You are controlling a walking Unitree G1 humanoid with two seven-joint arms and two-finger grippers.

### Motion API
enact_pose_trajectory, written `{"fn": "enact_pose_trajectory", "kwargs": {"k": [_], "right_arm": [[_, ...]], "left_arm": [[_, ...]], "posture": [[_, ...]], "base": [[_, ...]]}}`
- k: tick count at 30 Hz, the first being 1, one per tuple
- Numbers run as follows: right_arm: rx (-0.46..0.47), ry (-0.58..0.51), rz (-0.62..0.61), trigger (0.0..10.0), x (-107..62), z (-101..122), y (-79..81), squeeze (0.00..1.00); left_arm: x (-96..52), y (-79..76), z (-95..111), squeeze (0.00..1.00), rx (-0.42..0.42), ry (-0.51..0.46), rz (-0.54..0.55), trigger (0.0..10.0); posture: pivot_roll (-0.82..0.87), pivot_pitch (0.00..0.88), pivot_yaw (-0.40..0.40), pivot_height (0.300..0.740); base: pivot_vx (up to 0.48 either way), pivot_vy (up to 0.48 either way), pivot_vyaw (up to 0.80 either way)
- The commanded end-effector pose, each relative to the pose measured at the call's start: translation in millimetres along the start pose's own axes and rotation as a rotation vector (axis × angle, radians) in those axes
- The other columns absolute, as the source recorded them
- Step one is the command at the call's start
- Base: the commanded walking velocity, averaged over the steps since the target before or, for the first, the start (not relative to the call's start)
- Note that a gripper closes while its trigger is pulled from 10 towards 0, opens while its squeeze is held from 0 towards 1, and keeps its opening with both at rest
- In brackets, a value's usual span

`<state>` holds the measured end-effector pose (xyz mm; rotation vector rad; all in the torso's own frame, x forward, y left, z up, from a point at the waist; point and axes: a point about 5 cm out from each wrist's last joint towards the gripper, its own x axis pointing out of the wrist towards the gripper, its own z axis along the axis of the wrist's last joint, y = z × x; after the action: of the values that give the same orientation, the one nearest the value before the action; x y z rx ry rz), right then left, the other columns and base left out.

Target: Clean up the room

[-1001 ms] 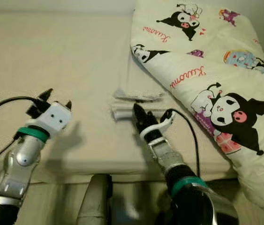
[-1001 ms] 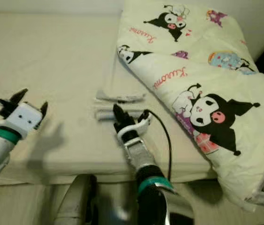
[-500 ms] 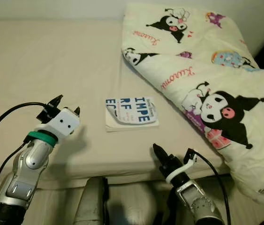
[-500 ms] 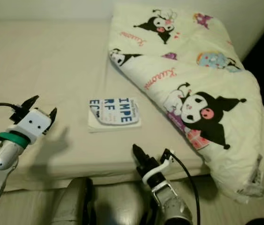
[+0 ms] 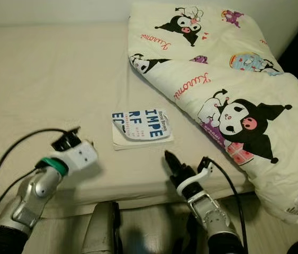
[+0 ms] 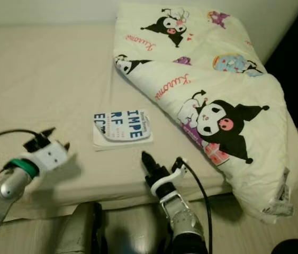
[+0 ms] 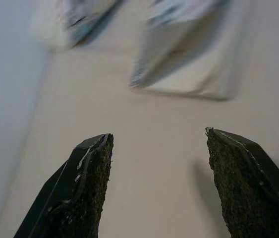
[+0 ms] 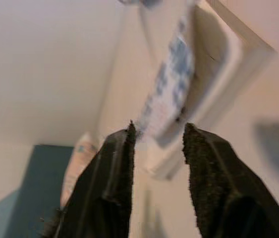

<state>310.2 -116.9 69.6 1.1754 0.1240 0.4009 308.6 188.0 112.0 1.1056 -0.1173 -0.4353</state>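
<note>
Book (image 5: 141, 128) lies on beige bed (image 5: 48, 79) beside cartoon-print duvet (image 5: 233, 100).

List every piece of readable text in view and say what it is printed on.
"IMPE", "RF" and "EC": large dark blue letters on the book lying flat on the bed; they look cut off by a lighter shape.
Small print on the book's label: too small to read.
"Kuromi": red script repeated on the cartoon-print quilt.
</note>
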Motion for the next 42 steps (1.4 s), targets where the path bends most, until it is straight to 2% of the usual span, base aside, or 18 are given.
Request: {"fn": "enact_pose_trajectory", "kwargs": {"k": [1,2,5,8,9,10,13,15,16,17,20,23,27,37,39,41,42], "right_arm": [[0.085,-0.006,0.031,10.0,-1.2,-16,5.4,1.0],[0.086,-0.018,0.056,10.0,-1.8,-11,9.6,1.0],[0.075,-0.042,0.107,10.0,-3.5,1,20.8,1.0],[0.07,-0.054,0.122,10.0,-4.6,5,25.2,1.0],[0.06,-0.074,0.144,10.0,-7.4,11,33.2,1.0],[0.06,-0.074,0.144,10.0,-7.4,11,33.2,1.0],[0.047,-0.101,0.152,10.0,-12.8,16,42.6,1.0],[0.047,-0.101,0.152,10.0,-12.8,16,42.6,1.0],[0.038,-0.117,0.154,10.0,-18.2,20,49.6,1.0],[0.038,-0.117,0.154,10.0,-18.2,20,49.6,1.0],[0.028,-0.122,0.142,10.0,-28.9,24,57.9,1.0],[0.026,-0.123,0.138,10.0,-30.9,25,58.7,1.0],[0.014,-0.112,0.102,10.0,-39.9,23,60.5,1.0],[0.007,-0.092,0.074,10.0,-44.5,23,63.0,1.0],[0.004,-0.085,0.074,10.0,-43.7,23,64.2,1.0],[-0.002,-0.072,0.069,10.0,-43.5,23,67.6,1.0],[-0.002,-0.072,0.069,10.0,-43.5,23,67.6,1.0]], "left_arm": [[1.0,-14.6,1,0.45,0.063,-0.032,-0.085,10.0],[5.7,-19.7,4,1.0,0.103,-0.059,-0.119,10.0],[20.4,-25.6,12,1.0,0.175,-0.117,-0.174,10.0],[27.0,-26.7,15,1.0,0.199,-0.133,-0.189,10.0],[38.3,-26.6,20,1.0,0.244,-0.15,-0.199,10.0],[38.3,-26.6,20,1.0,0.244,-0.15,-0.199,10.0],[53.8,-19.1,18,0.98,0.343,-0.099,-0.16,10.0],[53.8,-19.1,18,0.98,0.343,-0.099,-0.16,10.0],[61.5,-11.4,17,0.0,0.413,-0.077,-0.144,10.0],[61.5,-11.4,17,0.0,0.413,-0.077,-0.144,10.0],[69.5,-2.2,18,0.0,0.49,-0.07,-0.135,10.0],[70.4,-1.1,17,0.0,0.492,-0.064,-0.136,10.0],[73.8,2.0,17,0.0,0.424,-0.026,-0.133,10.0],[75.5,-3.1,18,0.0,0.39,-0.002,-0.117,10.0],[73.5,-4.6,14,0.0,0.409,0.015,-0.115,10.0],[67.7,-3.5,1,0.0,0.484,0.058,-0.113,10.0],[67.7,-3.5,1,0.0,0.484,0.058,-0.113,10.0]], "posture": [[0.21,0.169,0.059,0.586],[0.18,0.175,0.062,0.586],[0.14,0.191,0.068,0.586],[0.11,0.202,0.072,0.586],[0.05,0.218,0.083,0.586],[0.05,0.218,0.083,0.586],[0.01,0.239,0.087,0.586],[0.01,0.239,0.087,0.586],[-0.04,0.268,0.09,0.586],[-0.04,0.268,0.09,0.586],[-0.09,0.3,0.089,0.586],[-0.09,0.304,0.089,0.586],[-0.13,0.334,0.078,0.586],[-0.14,0.359,0.061,0.586],[-0.15,0.364,0.057,0.586],[-0.16,0.372,0.051,0.586],[-0.16,0.372,0.051,0.586]], "base": [[0.0,0.0,0.0],[0.0,0.0,0.0],[0.0,0.0,0.0],[0.0,0.0,0.0],[0.0,0.0,0.0],[0.0,0.0,0.0],[0.0,0.0,0.0],[0.0,0.0,0.0],[0.0,0.0,0.0],[0.0,0.0,0.0],[0.0,0.0,0.0],[0.0,0.0,0.0],[0.0,0.0,0.0],[0.0,0.0,0.0],[0.0,0.0,0.0],[0.0,0.0,0.0],[0.0,0.0,0.0]]}}
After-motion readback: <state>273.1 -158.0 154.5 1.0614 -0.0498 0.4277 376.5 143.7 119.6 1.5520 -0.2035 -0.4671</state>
